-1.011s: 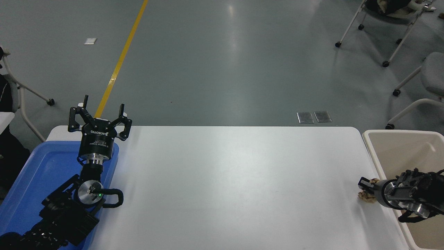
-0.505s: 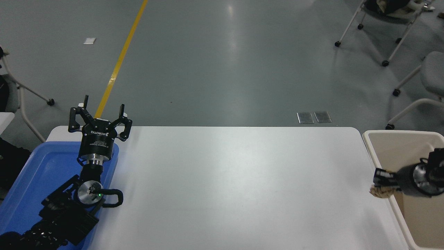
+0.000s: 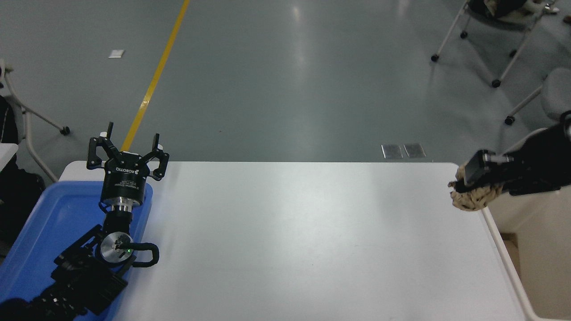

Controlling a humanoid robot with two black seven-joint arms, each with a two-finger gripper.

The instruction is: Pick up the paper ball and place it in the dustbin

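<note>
Nearest, lower left: left gripper (image 3: 128,149), parked above the far end of a shallow blue tray (image 3: 40,223), fingers spread wide, nothing between them. Idle; no part in the step.

Middle ground: white table (image 3: 303,240), bare across its centre.

Right edge, near to mid: dustbin (image 3: 542,249), cream-beige, set just beside the table's right side, rim running along the table edge, interior open to view; far end hidden behind the right arm.

Further, upper right: right gripper (image 3: 461,187), entering from the right edge, pointing left, raised clear of the table. Fingers pinched on the paper ball (image 3: 470,198), which hangs below and ahead of the fingertips, tan and crumpled, off every surface. Ball positioned over the table's far right corner, at or just left of the dustbin's rim; not yet over the opening, by the look of it.

Step in hand, as judged: carry and release. Recommended handling:
- Keep the pinch firm; crumpled paper compresses and may slip.
- Draw the ball rightward until fully inside the rim line before opening.
- Lower somewhat towards the opening; a light wad dropped from height may bounce off the rim onto the table.
- Open wide in one motion, lest creases snag on a finger.

Beyond the table: grey floor, yellow line (image 3: 156,76), wheeled chairs (image 3: 504,26) at far right.
</note>
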